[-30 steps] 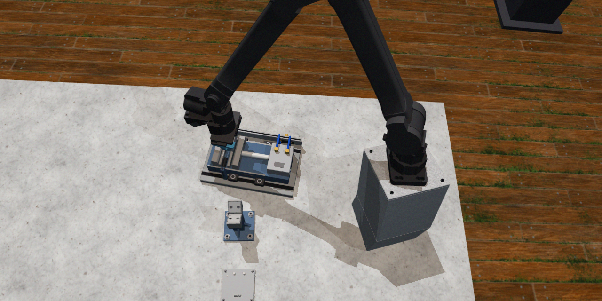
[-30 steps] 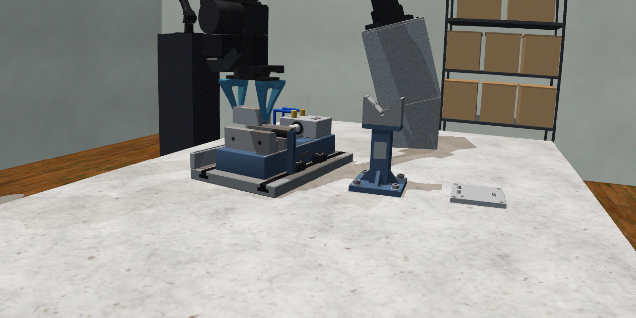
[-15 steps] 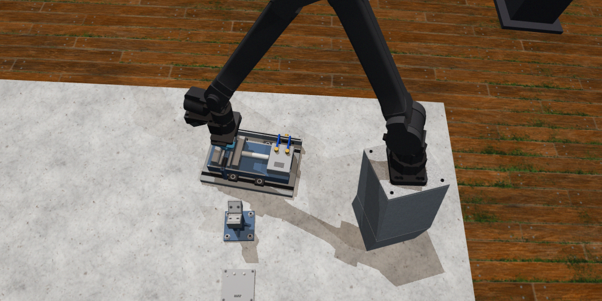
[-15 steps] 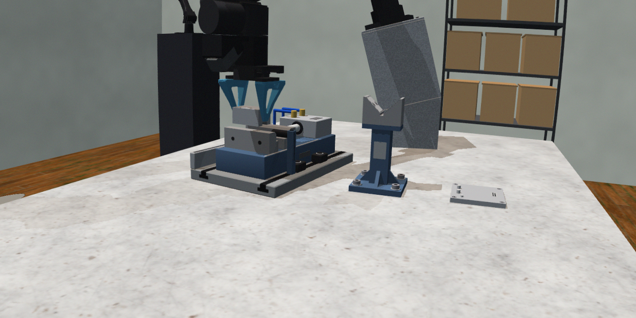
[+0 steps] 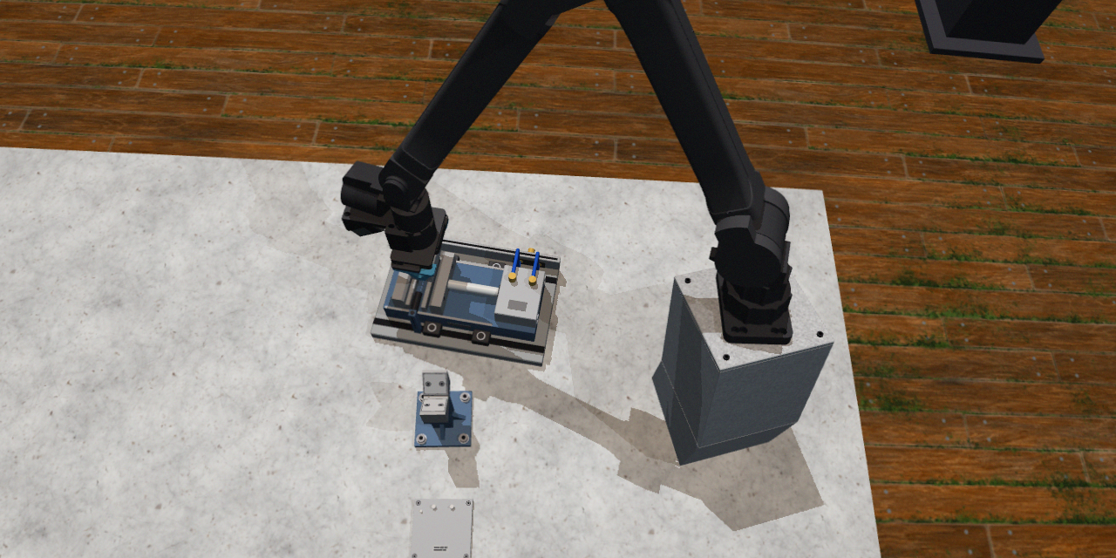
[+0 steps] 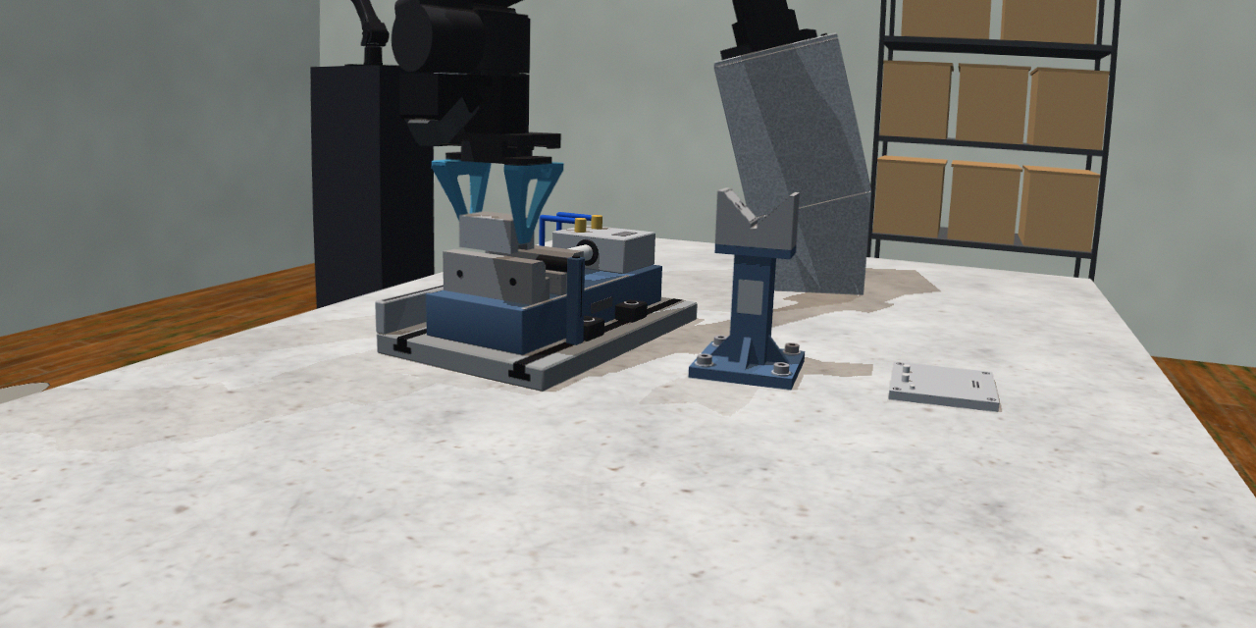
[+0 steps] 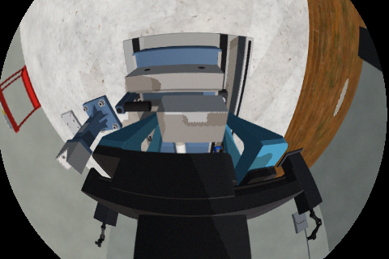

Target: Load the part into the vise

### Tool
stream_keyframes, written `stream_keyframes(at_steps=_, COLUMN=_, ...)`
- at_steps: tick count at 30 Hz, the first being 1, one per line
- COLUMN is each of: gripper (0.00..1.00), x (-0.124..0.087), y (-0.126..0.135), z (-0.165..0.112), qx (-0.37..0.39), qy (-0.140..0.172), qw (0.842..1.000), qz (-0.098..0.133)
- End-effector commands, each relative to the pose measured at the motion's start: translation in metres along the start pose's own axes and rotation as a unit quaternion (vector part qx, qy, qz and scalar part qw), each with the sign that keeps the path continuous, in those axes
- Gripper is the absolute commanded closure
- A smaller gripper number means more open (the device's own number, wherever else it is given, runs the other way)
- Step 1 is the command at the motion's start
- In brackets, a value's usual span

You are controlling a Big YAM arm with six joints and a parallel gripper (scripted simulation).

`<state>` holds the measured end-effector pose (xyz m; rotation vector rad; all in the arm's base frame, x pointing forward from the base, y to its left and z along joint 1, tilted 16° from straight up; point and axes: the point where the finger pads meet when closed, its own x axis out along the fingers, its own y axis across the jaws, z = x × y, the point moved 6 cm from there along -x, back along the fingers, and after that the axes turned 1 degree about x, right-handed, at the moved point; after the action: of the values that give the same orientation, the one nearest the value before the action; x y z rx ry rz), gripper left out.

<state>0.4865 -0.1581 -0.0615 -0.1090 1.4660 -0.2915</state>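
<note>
claw [image 6: 497, 216] | I see it grasping the block [image 6: 485, 233] between its fingers | block above vise [image 6: 492, 318], left end

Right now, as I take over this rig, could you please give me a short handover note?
Gripper: shut on the block, pointing straight down over the vise.
Block: lifted, above the fixed jaw end of the vise; not yet down on the low bars.
V-block stand and infeed plate: both bare.
Done: block picked off the plate and brought to the vise.
Left: lower it between the jaws, slot down, long side against the fixed jaw, one end against the stop rod; release. Slot direction is not clear from these views.
</note>
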Motion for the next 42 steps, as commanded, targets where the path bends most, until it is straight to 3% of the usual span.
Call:
stream_keyframes(at_steps=1, gripper=1.00, x=-0.001, y=-0.007, z=0.017, qx=0.001, qy=-0.019, qw=1.000, qz=-0.002)
stream_keyframes(at_steps=5, gripper=1.00, x=0.003, y=-0.006, z=0.014, qx=0.001, qy=-0.016, qw=1.000, qz=-0.001)
stream_keyframes(at_steps=6, gripper=1.00, x=-0.010, y=-0.007, z=0.016, qx=0.001, qy=-0.024, qw=1.000, qz=-0.002)
stream_keyframes(at_steps=11, gripper=1.00, x=0.004, y=-0.005, z=0.012, qx=0.000, qy=-0.014, qw=1.000, qz=-0.001)
stream_keyframes(at_steps=22, gripper=1.00, x=0.008, y=-0.006, z=0.015, qx=0.000, qy=-0.017, qw=1.000, qz=-0.001)
stream_keyframes(at_steps=23, gripper=1.00, x=0.000, y=-0.008, z=0.013, qx=0.002, qy=-0.020, qw=1.000, qz=-0.002)
stream_keyframes(at_steps=28, gripper=1.00, x=0.013, y=-0.004, z=0.010, qx=-0.001, qy=-0.011, qw=1.000, qz=0.000)
stream_keyframes(at_steps=42, gripper=1.00, x=0.006, y=-0.008, z=0.019, qx=0.002, qy=-0.024, qw=1.000, qz=-0.003)
